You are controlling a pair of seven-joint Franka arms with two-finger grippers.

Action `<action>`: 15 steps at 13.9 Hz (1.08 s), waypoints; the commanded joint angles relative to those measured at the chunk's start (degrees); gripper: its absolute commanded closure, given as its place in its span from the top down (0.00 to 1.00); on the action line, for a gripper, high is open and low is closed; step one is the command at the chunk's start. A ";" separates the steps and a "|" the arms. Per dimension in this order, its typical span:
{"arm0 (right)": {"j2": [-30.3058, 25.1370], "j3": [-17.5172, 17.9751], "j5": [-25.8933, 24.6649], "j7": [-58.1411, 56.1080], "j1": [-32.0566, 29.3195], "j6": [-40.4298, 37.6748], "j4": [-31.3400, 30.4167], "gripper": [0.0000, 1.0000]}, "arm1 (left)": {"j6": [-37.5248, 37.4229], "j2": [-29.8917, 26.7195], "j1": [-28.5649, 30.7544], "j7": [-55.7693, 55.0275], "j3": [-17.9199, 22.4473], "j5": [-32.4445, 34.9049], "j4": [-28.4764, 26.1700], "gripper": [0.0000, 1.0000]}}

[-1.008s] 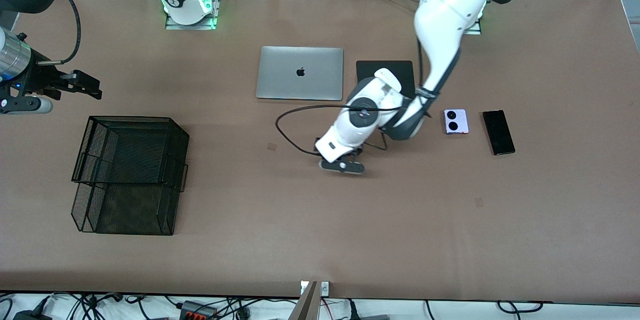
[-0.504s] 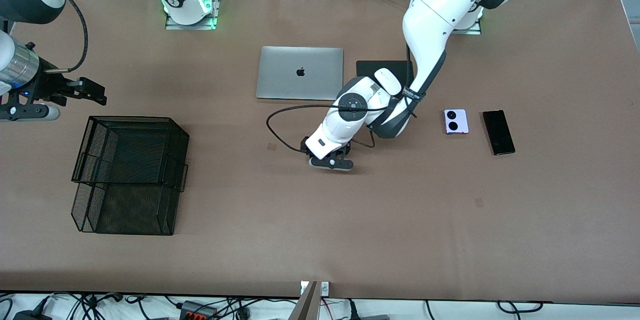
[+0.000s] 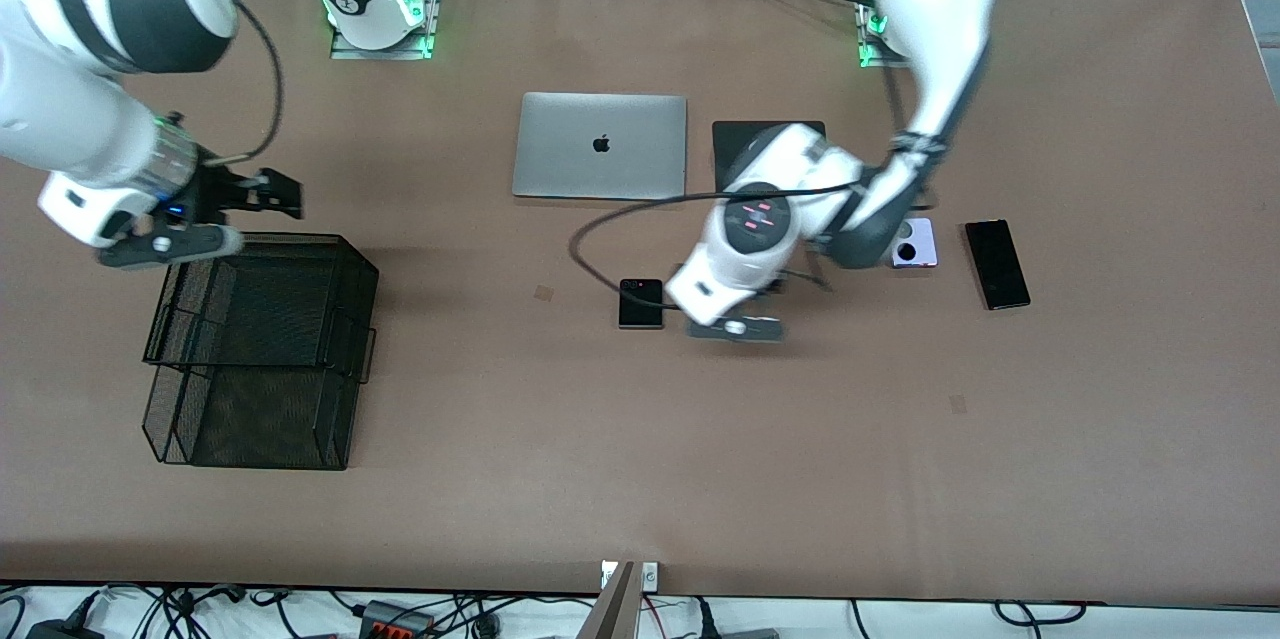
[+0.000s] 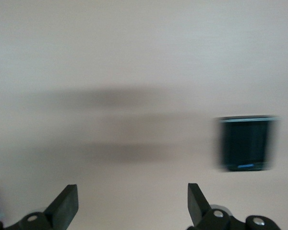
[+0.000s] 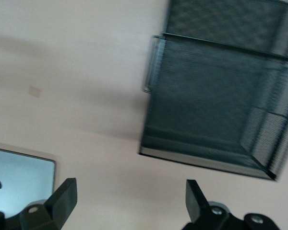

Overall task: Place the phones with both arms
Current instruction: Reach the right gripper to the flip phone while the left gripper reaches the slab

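Near the middle of the table lies the black flip phone, flat and alone, as if set there within reach of both arms. Just beside it hangs the left gripper, fingers spread wide and empty. Over the wire basket's rim, the right gripper hovers wide and empty too. Toward the left arm's end wait the lilac flip phone, half hidden by that arm, and the slab phone. A silver laptop sits clear of the route.
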 commanded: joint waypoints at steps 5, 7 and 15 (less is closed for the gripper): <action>11.35 -0.22 1.24 6.33 11.45 10.17 3.21 1.00 | -13.40 -7.00 22.35 17.45 -0.93 3.73 -5.79 1.00; 16.44 -0.22 1.06 10.81 16.45 14.31 5.57 1.00 | -12.87 -6.74 26.84 17.89 -0.76 4.43 -7.63 1.00; 32.62 -0.30 0.71 32.70 30.00 25.29 15.25 1.00 | 19.87 -18.07 37.40 21.75 -1.02 6.81 -41.46 1.00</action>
